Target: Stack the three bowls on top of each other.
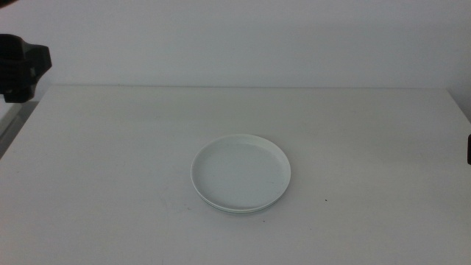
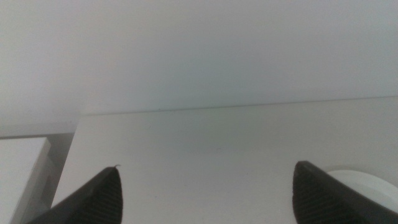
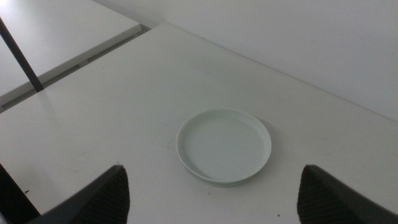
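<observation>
Middle view: the stack of bowls (image 1: pixel 241 174) sits near the middle of the white table (image 1: pixel 110 162), white one on top.

Left wrist view: the left gripper (image 2: pixel 205 193) is spread wide.

Right wrist view: the right gripper (image 3: pixel 211 193) is wide apart above the near edge, well away from the stack (image 3: pixel 224 146).

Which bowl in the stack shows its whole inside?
The top bowl, whitish; what lies beneath it shows only a thin rim edge at its near side.

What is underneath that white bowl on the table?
Under the white bowl a second rim peeks out, so it sits on a stack; how many bowls lie beneath is hidden.
</observation>
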Controlling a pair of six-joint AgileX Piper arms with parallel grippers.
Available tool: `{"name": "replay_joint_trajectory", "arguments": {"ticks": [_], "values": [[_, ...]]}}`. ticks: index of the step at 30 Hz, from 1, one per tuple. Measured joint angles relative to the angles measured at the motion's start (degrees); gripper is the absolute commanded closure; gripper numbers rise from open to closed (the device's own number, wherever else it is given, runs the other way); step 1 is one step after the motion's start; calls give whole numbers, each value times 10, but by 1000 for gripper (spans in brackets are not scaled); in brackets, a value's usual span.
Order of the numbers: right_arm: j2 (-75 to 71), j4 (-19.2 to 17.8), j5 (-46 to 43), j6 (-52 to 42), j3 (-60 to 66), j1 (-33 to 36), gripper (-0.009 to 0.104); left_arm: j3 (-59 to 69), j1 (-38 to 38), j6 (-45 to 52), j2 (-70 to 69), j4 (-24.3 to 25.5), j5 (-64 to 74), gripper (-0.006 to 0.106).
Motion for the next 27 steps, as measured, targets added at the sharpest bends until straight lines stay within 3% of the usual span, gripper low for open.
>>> {"name": "replay_joint_trajectory", "arguments": {"ticks": [12,21,27], "values": [[-2,-22,-54,27,12,-7,2,0,0,2,0,1,-2,7],[-78,-41,-193,27,147,-176,2,0,0,2,0,1,-2,7],[-122,-85,-307,77,224,-198,2,0,0,2,0,1,-2,7]]}}
